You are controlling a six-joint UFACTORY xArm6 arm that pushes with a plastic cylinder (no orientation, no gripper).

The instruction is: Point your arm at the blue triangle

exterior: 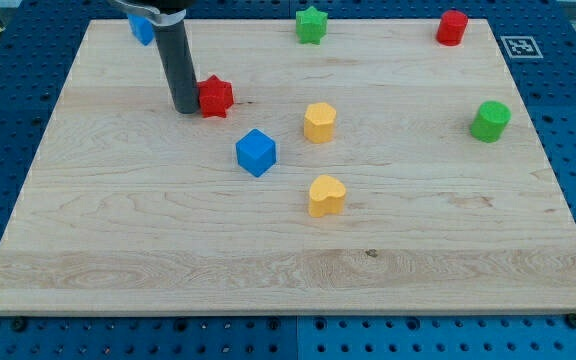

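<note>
The tip [184,108] is seen touching the red star's [215,96] left side; no jaws exist to open or close. The blue triangle [142,28] is partly hidden behind the rod at the view's top-left. A careless sweep could drag the star along.

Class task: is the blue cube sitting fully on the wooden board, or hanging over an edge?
Fully on the board. The blue cube rests near the middle of the wooden board, with bare wood showing all around it.
</note>
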